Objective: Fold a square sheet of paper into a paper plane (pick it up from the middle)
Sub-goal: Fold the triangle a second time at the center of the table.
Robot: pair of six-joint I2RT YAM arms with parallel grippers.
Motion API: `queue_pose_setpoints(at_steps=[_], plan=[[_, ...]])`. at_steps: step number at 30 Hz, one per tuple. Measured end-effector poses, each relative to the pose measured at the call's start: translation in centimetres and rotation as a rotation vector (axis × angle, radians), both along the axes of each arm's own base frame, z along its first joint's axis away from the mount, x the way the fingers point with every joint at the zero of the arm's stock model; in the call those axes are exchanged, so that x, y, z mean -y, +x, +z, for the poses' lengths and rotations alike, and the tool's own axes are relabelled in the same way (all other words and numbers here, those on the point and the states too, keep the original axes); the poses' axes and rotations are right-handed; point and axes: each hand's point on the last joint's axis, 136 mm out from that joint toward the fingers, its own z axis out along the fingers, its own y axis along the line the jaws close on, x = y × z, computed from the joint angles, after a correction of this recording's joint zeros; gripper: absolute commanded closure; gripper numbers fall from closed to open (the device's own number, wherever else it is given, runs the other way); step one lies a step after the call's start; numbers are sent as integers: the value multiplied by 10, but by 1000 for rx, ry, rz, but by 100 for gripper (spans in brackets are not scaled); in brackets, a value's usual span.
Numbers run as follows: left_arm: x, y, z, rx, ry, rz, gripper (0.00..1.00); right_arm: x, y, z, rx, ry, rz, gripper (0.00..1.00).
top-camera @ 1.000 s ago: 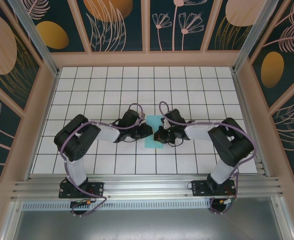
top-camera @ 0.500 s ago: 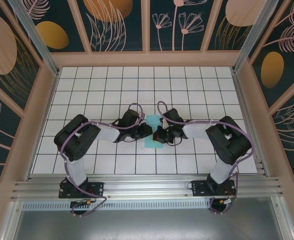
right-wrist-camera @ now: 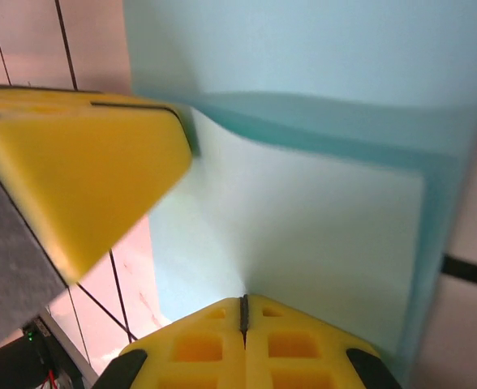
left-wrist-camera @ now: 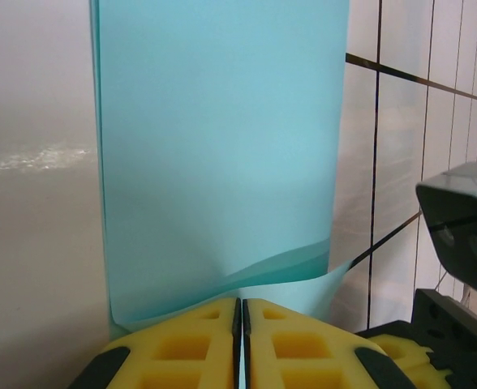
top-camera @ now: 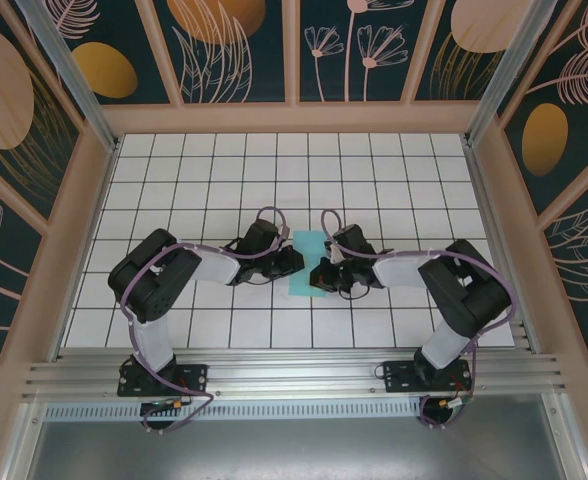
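Two grippers are flanking the sheet of paper (top-camera: 309, 246) at the middle of the table (top-camera: 174, 170) overhead, equally near, its long axis running away from the robot. Left wrist: the left gripper (left-wrist-camera: 240, 306) is clamping its lifted edge. Right wrist: the right gripper (right-wrist-camera: 243, 301) is pressing on the folded paper.

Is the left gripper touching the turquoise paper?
Touching. In the left wrist view, the paper curls up against the shut tips of the left gripper.

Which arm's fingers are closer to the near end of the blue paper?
Right. The right fingers rest on the paper by its near end; the left fingers pinch its left edge nearer the middle.
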Motion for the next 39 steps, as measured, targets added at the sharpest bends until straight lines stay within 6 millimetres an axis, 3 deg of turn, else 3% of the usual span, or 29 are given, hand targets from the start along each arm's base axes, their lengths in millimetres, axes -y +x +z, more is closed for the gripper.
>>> queue_pose_setpoints(at_steps=[8, 21, 29, 32, 39], plan=[[0, 0, -1, 2, 4, 2, 86, 18, -18, -1, -10, 6, -22, 96], [0, 0, 0, 2, 3, 1, 85, 31, -32, 3, -35, 6, -45, 96], [1, 0, -1, -1, 0, -2, 85, 0, 15, 43, 56, 70, -44, 97], [1, -1, 0, -2, -2, -5, 85, -8, 25, 37, 46, 64, -46, 97], [2, -1, 0, -3, -3, -6, 85, -8, 22, 6, -25, 8, -47, 97]])
